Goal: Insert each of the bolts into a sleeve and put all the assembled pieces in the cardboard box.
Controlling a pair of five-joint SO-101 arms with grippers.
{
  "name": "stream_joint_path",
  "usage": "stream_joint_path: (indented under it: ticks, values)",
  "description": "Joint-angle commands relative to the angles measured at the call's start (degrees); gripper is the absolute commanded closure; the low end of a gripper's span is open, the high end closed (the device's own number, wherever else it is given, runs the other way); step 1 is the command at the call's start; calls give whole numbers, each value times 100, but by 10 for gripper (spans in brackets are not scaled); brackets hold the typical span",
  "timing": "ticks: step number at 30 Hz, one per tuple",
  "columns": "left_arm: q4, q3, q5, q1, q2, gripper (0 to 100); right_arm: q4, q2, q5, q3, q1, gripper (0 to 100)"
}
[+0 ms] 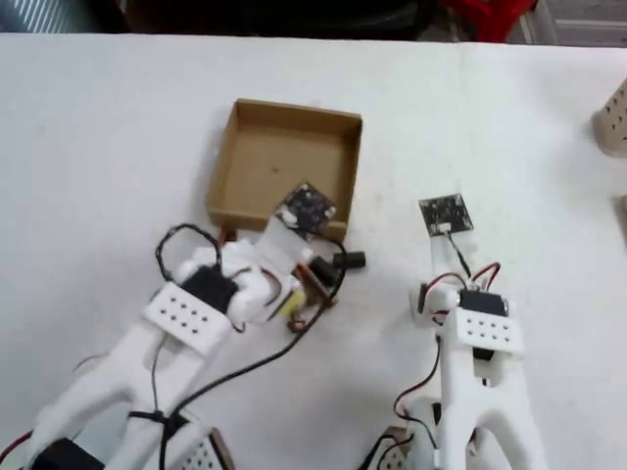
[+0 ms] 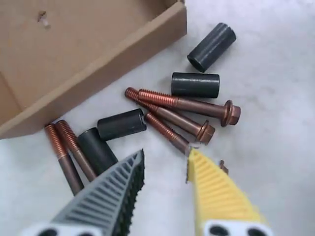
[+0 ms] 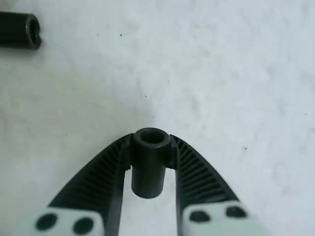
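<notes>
Several copper bolts (image 2: 189,104) lie loose on the white table, mixed with black sleeves (image 2: 195,84), beside the front wall of the cardboard box (image 2: 98,64). My left gripper (image 2: 165,162) hovers open over this pile, and its yellow finger (image 2: 211,187) is over the shank of one bolt. My right gripper (image 3: 150,142) is shut on an upright black sleeve (image 3: 149,169) with its bore facing the camera. Another sleeve (image 3: 19,30) lies on the table farther off. From above, the box (image 1: 284,166) sits mid-table with one sleeve (image 1: 350,260) by its near corner.
The left arm's wrist board hangs over the box's near edge, the right arm's over the table, and the left gripper's yellow finger shows from above. Black and red cables (image 1: 294,343) trail from the left arm. A pale perforated object (image 1: 612,122) stands at the right edge.
</notes>
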Motion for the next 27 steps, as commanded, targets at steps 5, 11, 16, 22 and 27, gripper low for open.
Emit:
stream_joint_path:
  ticks: [5, 11, 16, 22, 27]
  values:
    - [-185, -220, 589, 48, 470, 807, -92, -92, -18, -35, -75, 981]
    - [-167, -1152, 1292, -391, 2176, 813, -92, -92, -18, -35, -92, 981]
    - [-167, -1697, 1820, -514, 3011, 813, -92, -92, -18, -35, -92, 981]
    - [-167, -1837, 1820, -479, 3169, 812, -92, -92, -9, -35, -92, 981]
    - [-185, -1776, 1837, -233, 3002, 809, -92, -92, -9, -26, -101, 981]
